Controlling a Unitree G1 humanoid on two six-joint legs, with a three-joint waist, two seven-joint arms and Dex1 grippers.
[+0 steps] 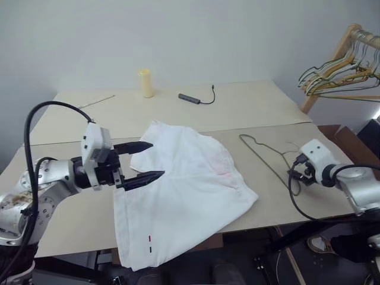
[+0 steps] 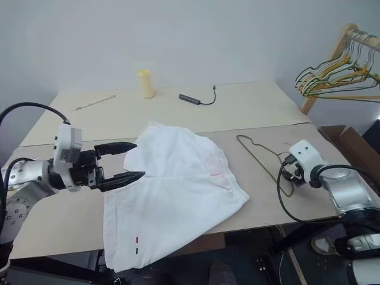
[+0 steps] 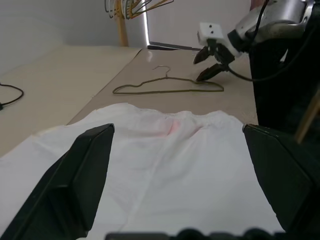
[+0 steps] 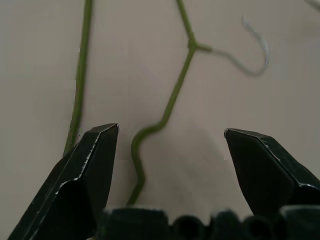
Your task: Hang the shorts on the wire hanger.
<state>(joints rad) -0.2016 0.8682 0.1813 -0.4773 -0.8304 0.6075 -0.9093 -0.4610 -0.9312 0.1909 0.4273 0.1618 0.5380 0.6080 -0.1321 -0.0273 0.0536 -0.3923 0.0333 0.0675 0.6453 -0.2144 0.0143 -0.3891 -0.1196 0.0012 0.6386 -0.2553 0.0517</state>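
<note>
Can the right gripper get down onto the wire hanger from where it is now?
Probably yes: the right gripper hangs open just above the wire hanger, which lies bare on the table, clear of the shorts.

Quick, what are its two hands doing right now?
Left gripper: open, holding nothing, above the wrinkled white cloth shorts.
Right gripper: open, empty, over the thin grey-olive wire hanger.
</note>
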